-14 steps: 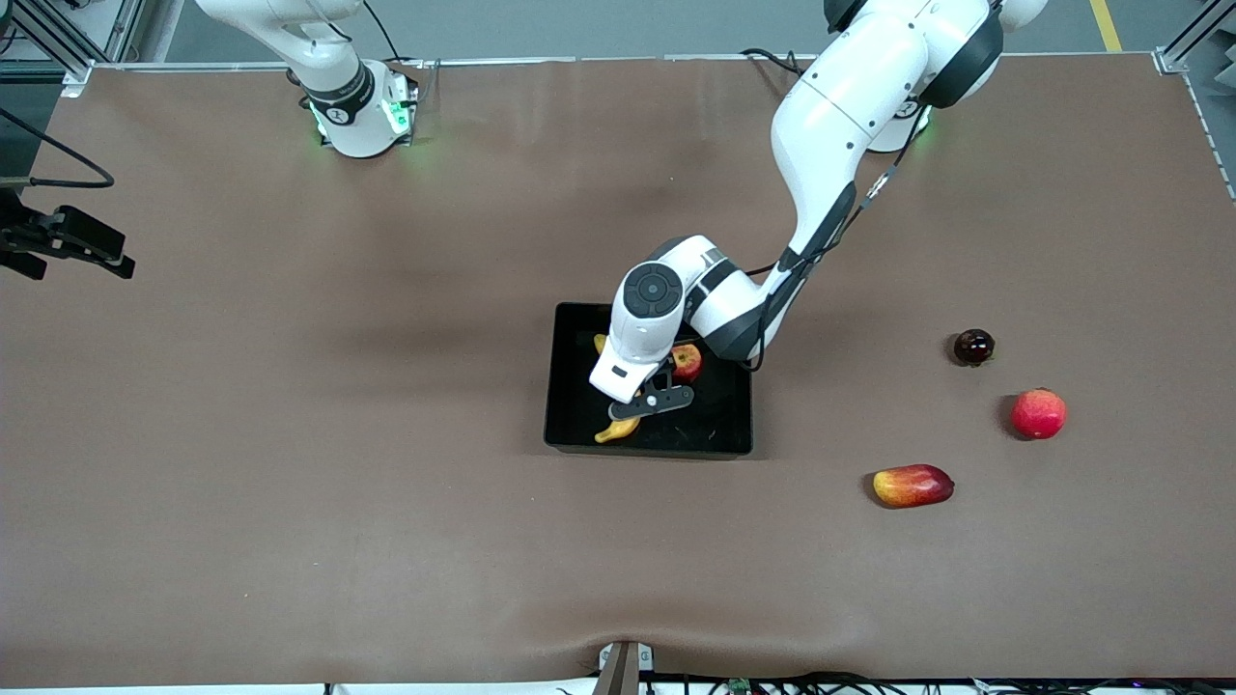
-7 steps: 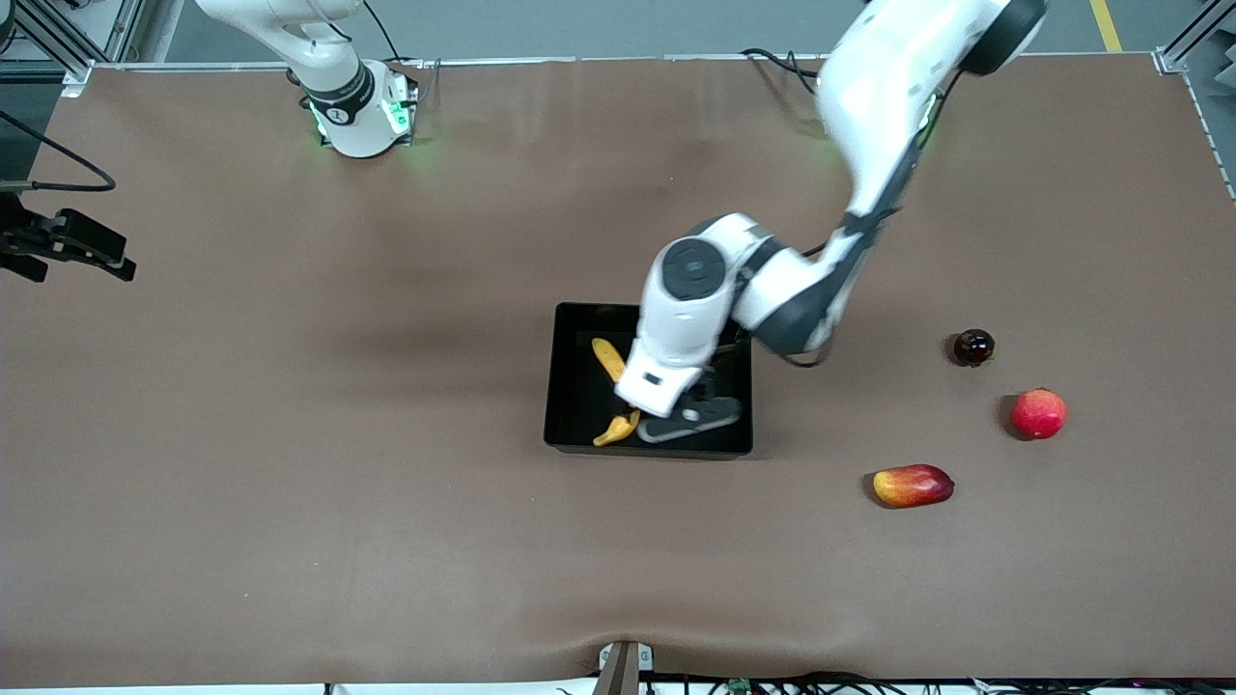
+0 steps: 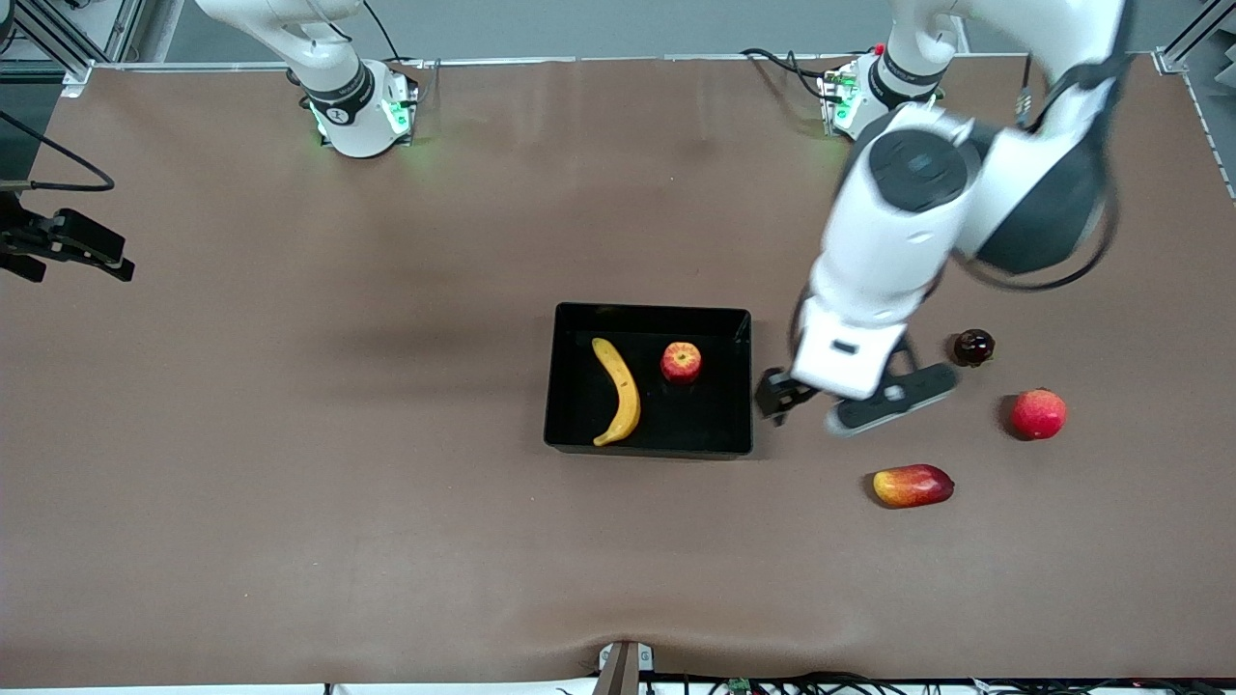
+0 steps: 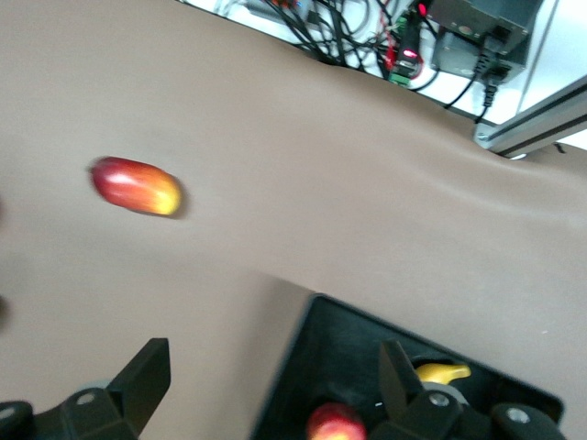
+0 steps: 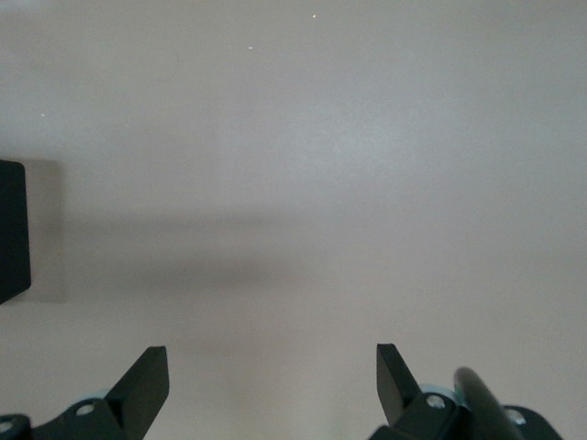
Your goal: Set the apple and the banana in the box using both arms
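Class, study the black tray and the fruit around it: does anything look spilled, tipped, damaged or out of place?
Nothing stands out. The curved yellow banana and small red-and-yellow apple lie apart inside the shallow black tray. The left gripper hangs open over the table beside it.

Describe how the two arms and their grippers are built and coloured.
Both arms are white, rounded shells with black joint rings. The left arm has a round black cap, a dark elbow section and a thin black cable along it. Green lights glow at both bases. The left gripper and right gripper each have two black, wedge-shaped fingers.
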`<action>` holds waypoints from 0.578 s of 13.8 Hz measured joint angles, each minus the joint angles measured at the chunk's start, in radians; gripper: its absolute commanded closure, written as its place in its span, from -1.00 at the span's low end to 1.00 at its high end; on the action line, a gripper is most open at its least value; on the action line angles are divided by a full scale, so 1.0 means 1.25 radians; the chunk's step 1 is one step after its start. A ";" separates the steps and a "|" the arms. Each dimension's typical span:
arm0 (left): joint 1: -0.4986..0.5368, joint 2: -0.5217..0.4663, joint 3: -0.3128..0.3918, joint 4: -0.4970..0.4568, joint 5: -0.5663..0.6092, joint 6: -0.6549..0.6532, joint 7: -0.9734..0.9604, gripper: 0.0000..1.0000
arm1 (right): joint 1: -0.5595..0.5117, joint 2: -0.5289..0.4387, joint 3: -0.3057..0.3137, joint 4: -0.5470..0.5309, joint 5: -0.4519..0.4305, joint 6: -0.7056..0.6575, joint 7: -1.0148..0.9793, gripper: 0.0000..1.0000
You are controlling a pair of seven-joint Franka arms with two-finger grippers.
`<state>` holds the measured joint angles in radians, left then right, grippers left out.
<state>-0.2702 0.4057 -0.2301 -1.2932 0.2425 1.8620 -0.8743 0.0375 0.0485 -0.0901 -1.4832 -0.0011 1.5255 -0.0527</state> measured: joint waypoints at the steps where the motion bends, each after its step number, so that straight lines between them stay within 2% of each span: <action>1: 0.013 -0.021 0.000 -0.001 0.000 -0.031 0.031 -1.00 | 0.000 0.000 0.000 0.000 0.000 0.000 0.000 -1.00; 3: 0.047 -0.058 0.000 -0.002 -0.004 -0.082 0.104 -1.00 | 0.000 0.000 0.000 0.000 0.000 0.000 0.000 -1.00; 8: 0.165 -0.141 0.005 -0.007 -0.086 -0.199 0.351 -1.00 | 0.000 0.000 -0.002 0.001 -0.001 -0.001 0.000 -1.00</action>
<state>-0.0642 0.2297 -0.2243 -1.3015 0.1353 1.6135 -0.4354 0.0373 0.0485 -0.0922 -1.4822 -0.0029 1.5242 -0.0524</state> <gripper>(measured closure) 0.000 0.000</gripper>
